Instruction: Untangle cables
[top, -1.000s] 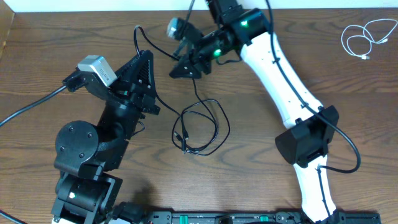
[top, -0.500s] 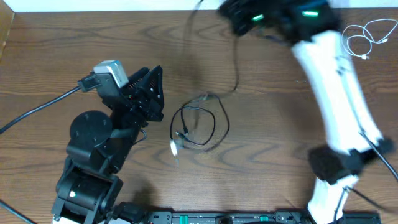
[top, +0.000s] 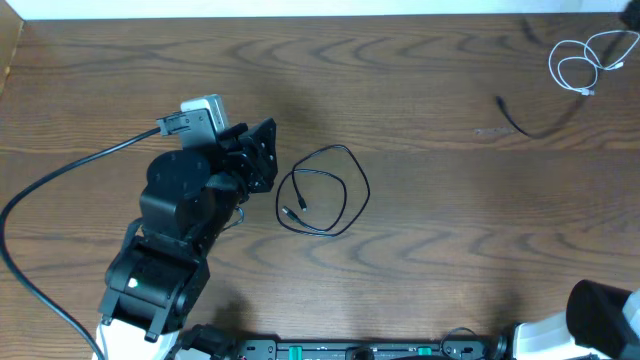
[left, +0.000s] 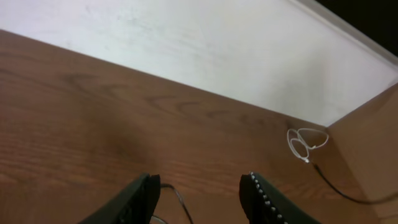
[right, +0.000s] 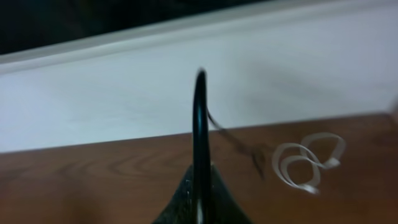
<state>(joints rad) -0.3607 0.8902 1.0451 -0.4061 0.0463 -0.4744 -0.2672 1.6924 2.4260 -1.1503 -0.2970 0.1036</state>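
Observation:
A black cable (top: 322, 190) lies in a loose coil on the table at the middle. My left gripper (top: 266, 158) is open just left of the coil, and the left wrist view (left: 199, 186) shows a strand of it (left: 176, 198) between the jaws. The white cable (top: 585, 58) lies looped at the far right corner and also shows in the left wrist view (left: 306, 142) and the right wrist view (right: 308, 163). My right gripper (right: 199, 183) is shut on a thin black cord (right: 199, 112) that stands up from it. A blurred black strand (top: 530, 122) shows near the white cable.
Only the base part of the right arm (top: 605, 318) shows in the overhead view, at the bottom right. A white wall (left: 217, 56) borders the far edge of the table. The left arm's thick black wire (top: 60, 190) runs off to the left.
The right arm has swung away to the right and out of the overhead view, pulling a black strand with it. The coil settled on the table. The left gripper moved down.

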